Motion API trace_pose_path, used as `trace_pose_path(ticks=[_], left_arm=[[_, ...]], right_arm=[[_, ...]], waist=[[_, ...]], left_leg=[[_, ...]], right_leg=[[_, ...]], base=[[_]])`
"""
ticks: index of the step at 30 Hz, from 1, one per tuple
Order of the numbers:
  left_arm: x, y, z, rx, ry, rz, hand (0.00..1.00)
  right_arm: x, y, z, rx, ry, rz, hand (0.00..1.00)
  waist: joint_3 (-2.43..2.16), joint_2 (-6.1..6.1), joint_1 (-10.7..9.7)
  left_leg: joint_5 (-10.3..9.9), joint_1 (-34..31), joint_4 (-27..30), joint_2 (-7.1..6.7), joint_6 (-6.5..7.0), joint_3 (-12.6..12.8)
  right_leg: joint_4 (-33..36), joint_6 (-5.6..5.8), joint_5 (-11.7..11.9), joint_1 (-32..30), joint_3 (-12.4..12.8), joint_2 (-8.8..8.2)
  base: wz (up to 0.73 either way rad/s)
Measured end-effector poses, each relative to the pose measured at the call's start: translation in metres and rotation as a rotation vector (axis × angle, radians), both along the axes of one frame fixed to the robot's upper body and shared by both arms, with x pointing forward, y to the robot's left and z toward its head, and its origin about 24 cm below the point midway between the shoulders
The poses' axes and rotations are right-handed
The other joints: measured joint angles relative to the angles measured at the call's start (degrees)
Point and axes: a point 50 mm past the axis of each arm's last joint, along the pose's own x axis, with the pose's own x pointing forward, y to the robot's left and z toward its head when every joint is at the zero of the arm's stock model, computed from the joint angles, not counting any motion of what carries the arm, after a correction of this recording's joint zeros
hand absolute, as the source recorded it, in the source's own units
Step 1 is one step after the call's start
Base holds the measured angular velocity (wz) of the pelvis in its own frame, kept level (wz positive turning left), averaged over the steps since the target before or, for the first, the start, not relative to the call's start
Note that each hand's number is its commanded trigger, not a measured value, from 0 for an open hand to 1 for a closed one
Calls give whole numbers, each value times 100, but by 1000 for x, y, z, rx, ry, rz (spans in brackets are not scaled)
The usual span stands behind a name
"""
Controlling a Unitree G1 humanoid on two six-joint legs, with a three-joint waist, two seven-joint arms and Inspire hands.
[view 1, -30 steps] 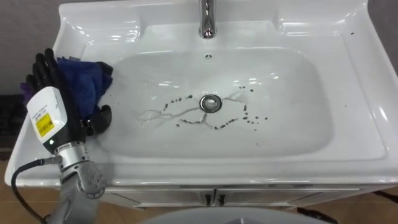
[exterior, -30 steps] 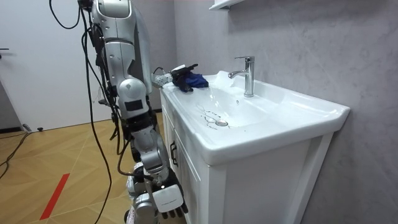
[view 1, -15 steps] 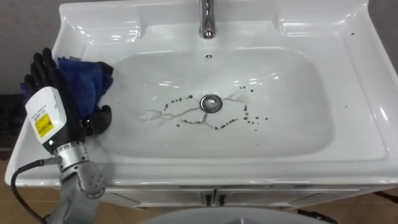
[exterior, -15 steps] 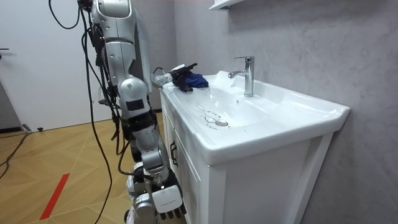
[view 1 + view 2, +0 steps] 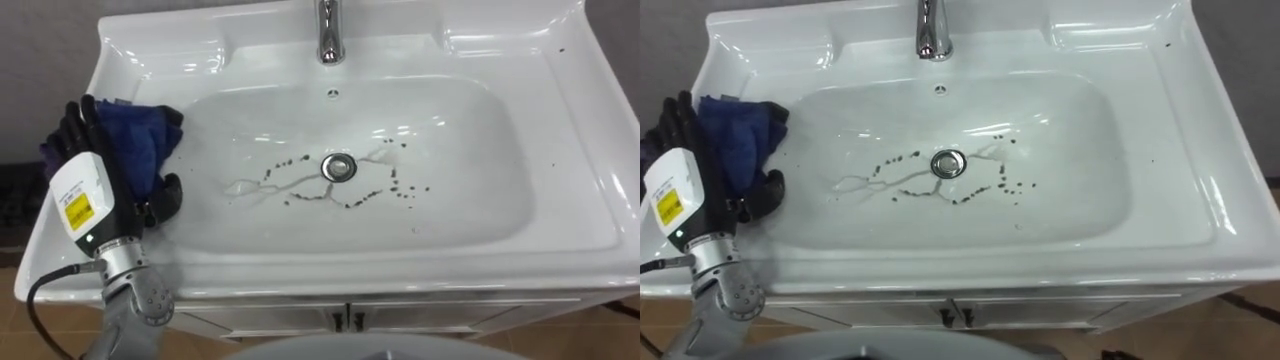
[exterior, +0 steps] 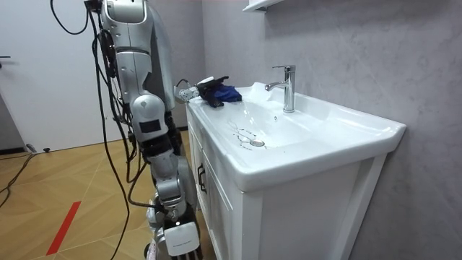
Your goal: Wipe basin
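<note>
Torso has drifted toward the room view's left since a second ago, and the right hand (image 6: 175, 237) now hangs lower, a little further out from the cabinet (image 6: 224, 209) front. I cannot tell that hand's state. The eye views have shifted slightly as a whole: camera, not the things.

Unchanged: left hand (image 5: 85, 190) and blue cloth (image 5: 140, 135) sit where they were, on the basin's (image 5: 560, 150) left rim at the lip of the bowl. The hand lies flat over the cloth, fingers (image 5: 75, 115) stretched toward the back ledge, thumb out to the side on the bowl's inner slope. The cloth bunches under and just right of the fingers, its edge hanging into the bowl.

Room to move: from the cloth rightward the bowl is open across to the far slope. Thin water streaks and dark specks (image 5: 400, 190) ring the drain (image 5: 339, 166) at the bowl's middle, well apart from the cloth. The tap (image 5: 330, 35) stands on the back ledge, centred, its spout over the bowl's rear. The left rim under the hand is narrow, with the outer edge just beside the wrist. The right ledge is broad, with a couple of stray specks. The wall runs directly behind the basin. The robot stands before the cabinet front, with wood floor (image 6: 65, 188) open behind it.
</note>
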Motion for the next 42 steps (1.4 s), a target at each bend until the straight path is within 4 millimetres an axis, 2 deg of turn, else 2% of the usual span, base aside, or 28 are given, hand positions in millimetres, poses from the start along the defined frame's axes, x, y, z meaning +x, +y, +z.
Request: trace_pose_path(ticks=[1, 8, 9, 10, 11, 12, 16, 21, 24, 31, 42], left_arm=[[-1, 1, -1, 1, 0, 9, 0], [-4, 2, -4, -11, 12, 29, 0], [-4, 2, -4, -11, 12, 29, 35], [-4, 2, -5, -12, 14, 30, 47], [-4, 2, -5, -12, 17, 31, 80], [-5, 2, -6, -12, 19, 32, 100], [-7, 3, -9, -13, 36, 40, 100], [-15, 2, -14, -20, 66, 46, 100], [-20, 1, -18, -13, 63, 73, 100], [-23, 11, -18, 27, 34, 138, 100], [-23, 16, -18, 47, 28, 157, 100]], right_arm=[[-2, 0, 0, -6, 19, 20, 0], [-3, -1, 0, -20, 67, 101, 0], [-3, -2, 0, -22, 70, 106, 0], [-4, -2, 1, -25, 75, 109, 0], [-5, -2, 1, -30, 81, 112, 0], [-5, -3, 1, -32, 83, 115, 0], [-8, -4, 1, -48, 104, 113, 0], [-10, -4, 1, -46, 118, 107, 0], [-15, -4, 1, -46, 136, 102, 0], [-20, -4, 1, -42, 155, 97, 0], [-20, -4, 2, -42, 169, 93, 0]], waist=[[-18, 12, 0], [-50, -9, 0], [-56, -18, 0], [-57, -19, 0], [-57, -19, 0], [-58, -19, 1], [-85, 22, 2], [-84, 40, 3], [-86, 31, 1], [-124, -31, 1], [-121, -42, 3]], left_leg=[[0, 9, 0, 0, 0, 0], [12, 160, -23, 0, 2, -18], [12, 168, -23, 0, 2, -20], [12, 184, -24, 0, 2, -21], [12, 208, -24, -1, 2, -21], [12, 228, -24, -1, 2, -20], [13, 257, -24, -1, 2, -22], [30, 276, -15, 0, -2, -13], [44, 310, -26, 3, -6, -15], [70, 357, -78, 9, -24, -15], [70, 362, -80, 3, -24, -6]], right_leg=[[2, 0, 0, 3, 2, -2], [-6, -5, -3, 138, 22, -4], [-3, -5, -3, 145, 26, -4], [-3, -5, -3, 160, 27, -4], [-5, -5, -3, 187, 30, -5], [-4, -5, -3, 197, 36, -6], [31, -7, -5, 202, 92, 0], [87, -25, -22, 186, 152, 5], [92, -41, -38, 196, 147, 10], [130, -52, -51, 200, 148, 10], [173, -54, -84, 185, 147, -2]], base=[[-7], [-2], [0], [0], [0], [-5], [-7], [-7], [1], [-1], [0]])
